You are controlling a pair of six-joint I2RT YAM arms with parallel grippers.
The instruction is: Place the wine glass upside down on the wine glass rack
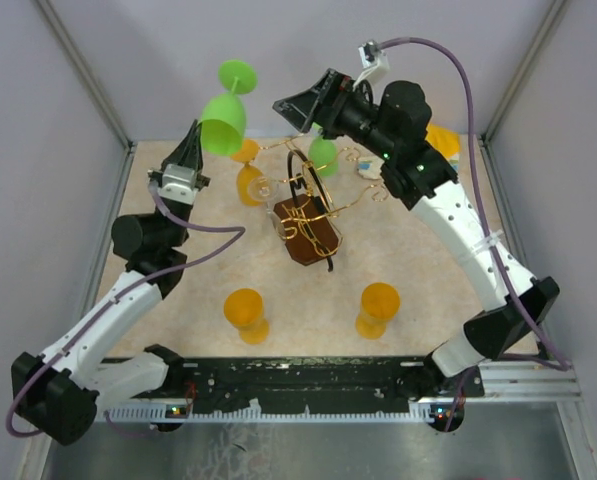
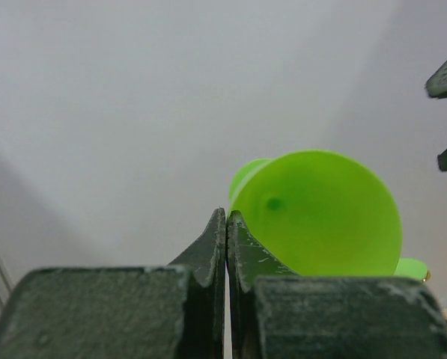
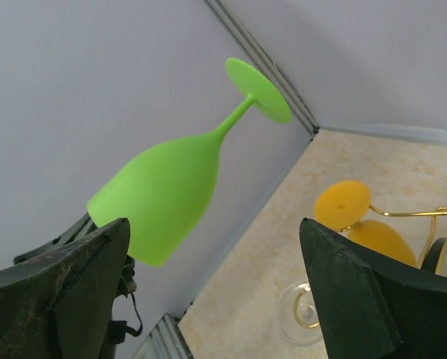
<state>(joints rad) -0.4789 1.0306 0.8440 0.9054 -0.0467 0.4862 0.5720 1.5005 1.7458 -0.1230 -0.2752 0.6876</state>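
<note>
A lime green wine glass (image 1: pixel 223 118) hangs in the air upside down, foot up, at the back left. My left gripper (image 1: pixel 193 142) is shut on its rim from below. In the left wrist view the fingertips (image 2: pixel 226 217) are pressed together beside the green bowl (image 2: pixel 320 213). My right gripper (image 1: pixel 303 105) is open and empty, raised to the right of the glass. Its wrist view shows the glass (image 3: pixel 163 191) between and beyond its spread fingers (image 3: pixel 216 224). The gold wire wine glass rack (image 1: pixel 308 195) stands mid-table on a dark brown base (image 1: pixel 313 245).
On the rack hang an orange glass (image 1: pixel 248 180), a clear glass (image 1: pixel 263 187) and a green glass (image 1: pixel 323 155). Two orange glasses (image 1: pixel 246 313) (image 1: pixel 377 308) stand near the front. Another orange object (image 1: pixel 443 140) sits at the back right. Grey walls close the sides.
</note>
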